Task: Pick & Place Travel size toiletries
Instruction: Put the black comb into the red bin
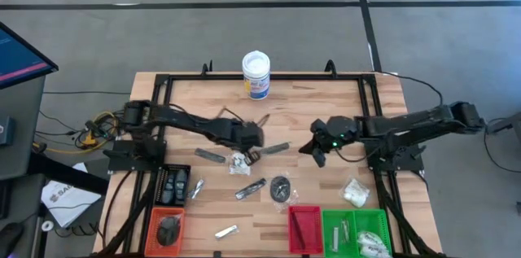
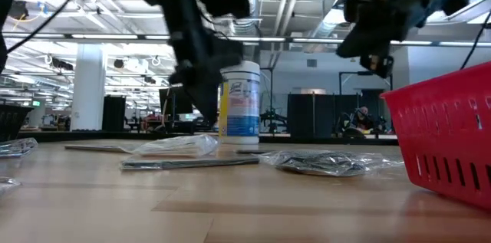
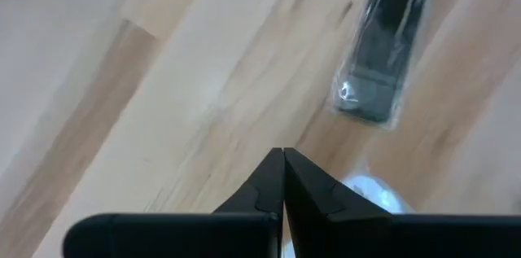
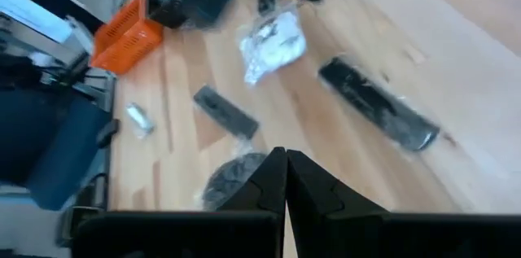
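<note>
Travel size toiletries lie loose on the wooden table: a clear packet with white contents (image 1: 238, 163), slim black sticks (image 1: 212, 156) (image 1: 277, 149), a silvery sachet (image 1: 251, 189), a dark disc (image 1: 281, 189) and a white packet (image 1: 354, 193). My left gripper (image 1: 254, 148) hovers shut over the middle of the table. In its wrist view the fingertips (image 3: 282, 156) are over bare wood, just short of a wrapped black stick (image 3: 383, 63). My right gripper (image 1: 316, 154) hangs shut and empty, right of centre. Its wrist view shows the black stick (image 4: 378, 103), the clear packet (image 4: 273, 40) and the disc (image 4: 236, 178).
A white tub with a blue label (image 1: 256, 75) stands at the far edge. Along the near edge sit an orange tray (image 1: 167, 227), a red tray (image 1: 304, 229) and a green tray (image 1: 358, 232). A black frame (image 1: 163, 128) borders the table. The red tray (image 2: 453, 132) stands close in the low view.
</note>
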### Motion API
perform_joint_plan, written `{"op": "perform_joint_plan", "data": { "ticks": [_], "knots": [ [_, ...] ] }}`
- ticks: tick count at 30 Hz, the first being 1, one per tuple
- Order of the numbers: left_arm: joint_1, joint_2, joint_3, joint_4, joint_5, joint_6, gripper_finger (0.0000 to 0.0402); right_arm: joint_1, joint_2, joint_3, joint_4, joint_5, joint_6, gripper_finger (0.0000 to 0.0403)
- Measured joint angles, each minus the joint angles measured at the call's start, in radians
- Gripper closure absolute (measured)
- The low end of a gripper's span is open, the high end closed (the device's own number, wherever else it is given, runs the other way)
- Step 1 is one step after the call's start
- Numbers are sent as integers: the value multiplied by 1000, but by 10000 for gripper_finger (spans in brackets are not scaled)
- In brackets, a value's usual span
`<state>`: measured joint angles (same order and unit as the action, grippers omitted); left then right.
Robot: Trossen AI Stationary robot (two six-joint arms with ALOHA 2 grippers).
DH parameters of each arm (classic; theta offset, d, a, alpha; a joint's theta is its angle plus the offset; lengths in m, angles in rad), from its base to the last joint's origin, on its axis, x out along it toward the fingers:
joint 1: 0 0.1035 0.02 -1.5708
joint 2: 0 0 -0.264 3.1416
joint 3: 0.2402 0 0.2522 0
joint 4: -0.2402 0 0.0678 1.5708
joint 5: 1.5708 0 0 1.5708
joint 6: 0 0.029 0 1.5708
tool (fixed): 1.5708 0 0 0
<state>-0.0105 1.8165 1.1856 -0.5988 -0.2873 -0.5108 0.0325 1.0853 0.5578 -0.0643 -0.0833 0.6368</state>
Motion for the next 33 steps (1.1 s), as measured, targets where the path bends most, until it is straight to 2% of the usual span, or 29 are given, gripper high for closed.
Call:
{"op": "perform_joint_plan", "data": {
  "ticks": [5, 9, 13, 22, 33],
  "knots": [
    [-7, -171, -175, 176, 32, -13, 401, -24, 109, 80, -6, -15, -95, 403],
    [-7, -214, -240, 290, 134, -13, 401, -31, 190, 146, -11, -28, -147, 403],
    [-20, -174, -252, 382, 255, -25, 401, -31, 250, 194, -12, -31, -153, 403],
    [-46, 6, -251, 512, 348, -55, 401, -31, 356, 211, -111, -73, -203, 403],
    [-33, 37, -250, 552, 345, -39, 401, -53, 395, 210, -123, -72, -229, 403]
  ]
}}
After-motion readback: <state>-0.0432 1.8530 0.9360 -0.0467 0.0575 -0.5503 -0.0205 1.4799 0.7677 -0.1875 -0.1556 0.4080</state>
